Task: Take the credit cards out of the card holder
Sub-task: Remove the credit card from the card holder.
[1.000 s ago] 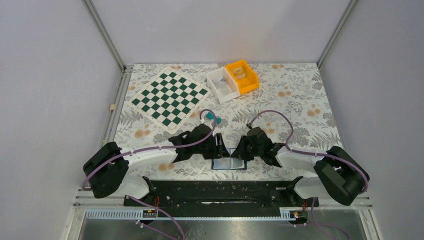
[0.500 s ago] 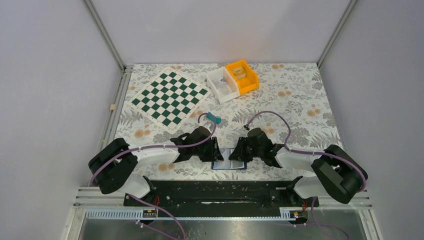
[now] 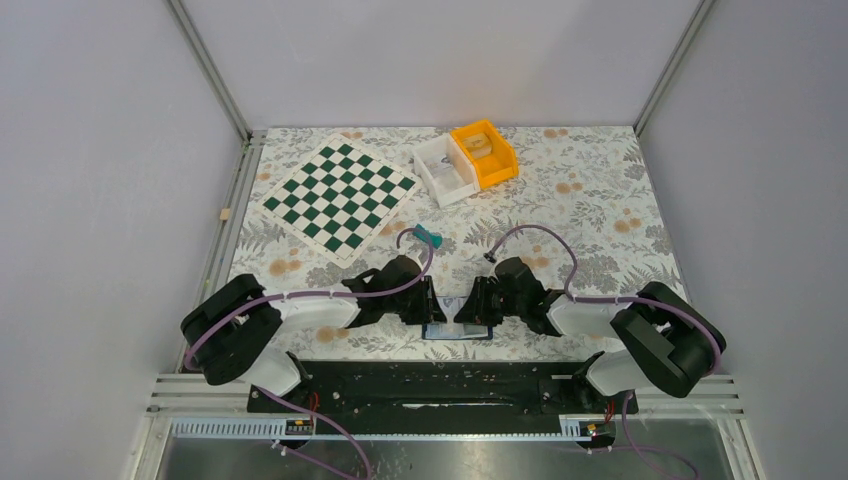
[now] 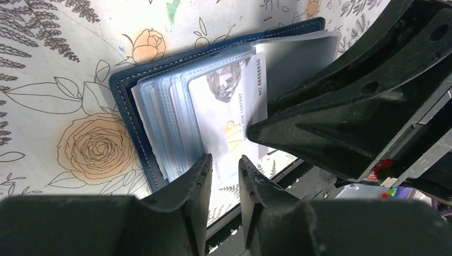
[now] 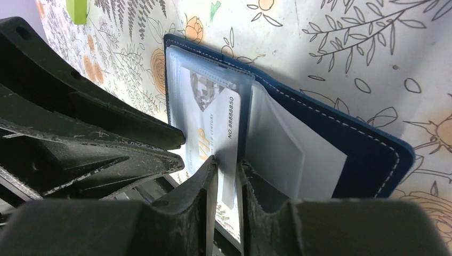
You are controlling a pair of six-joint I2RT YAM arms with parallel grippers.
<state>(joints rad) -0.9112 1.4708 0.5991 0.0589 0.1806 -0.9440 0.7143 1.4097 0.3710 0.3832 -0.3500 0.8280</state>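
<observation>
The left gripper (image 4: 225, 161) straddles the VIP card's (image 4: 226, 106) near edge, jaws nearly together; whether it pinches is unclear. The same goes for the right gripper (image 5: 227, 166). The card holder (image 4: 129, 120) lies open between them on the table. The first card is being extracted, I judge. Next: a firm pinch and a straight pull.

Left jaws, right jaws flank card holder (image 3: 458, 330); chessboard (image 3: 338, 198) well apart behind.

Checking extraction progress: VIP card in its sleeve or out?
Partly out: the card juts past the wallet edge toward the arms; its top sits under the clear sleeve.
</observation>
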